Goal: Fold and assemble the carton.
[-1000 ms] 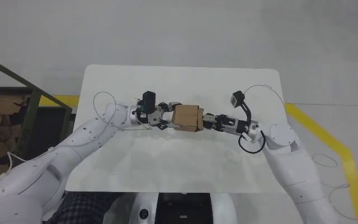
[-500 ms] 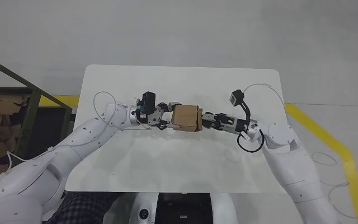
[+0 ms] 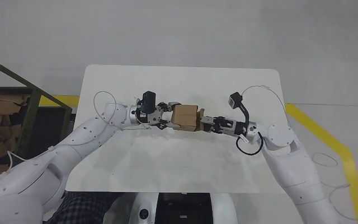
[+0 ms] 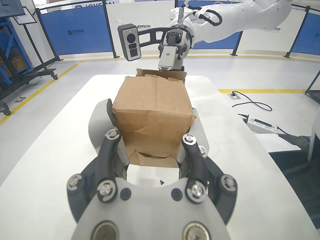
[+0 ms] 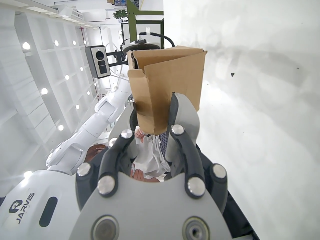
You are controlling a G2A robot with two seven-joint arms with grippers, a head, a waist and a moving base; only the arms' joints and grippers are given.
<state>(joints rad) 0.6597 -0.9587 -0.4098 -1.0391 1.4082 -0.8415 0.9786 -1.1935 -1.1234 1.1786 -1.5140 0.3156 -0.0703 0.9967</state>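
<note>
A brown cardboard carton [image 3: 185, 117] is held above the middle of the white table [image 3: 179, 84], between my two grippers. My left gripper [image 4: 150, 116] clasps one end of the carton [image 4: 152, 108], a finger on either side wall. At the opposite end my right gripper [image 5: 153, 116] is partly open around a loose end flap of the carton [image 5: 170, 81]. In the top view the left gripper [image 3: 166, 116] and right gripper [image 3: 202, 122] face each other across the box. The right gripper [image 4: 168, 62] also appears beyond the carton in the left wrist view.
The table's near edge [image 3: 168, 187] lies in front of the arms and bare tabletop surrounds the carton. A green metal frame [image 3: 25, 101] stands off the table's left side. Yellow floor tape [image 3: 321, 131] runs off to the right.
The right arm has pushed in toward the carton, and the carton with the left gripper has shifted slightly left. The left grip is unchanged; the right gripper has opened a little.
</note>
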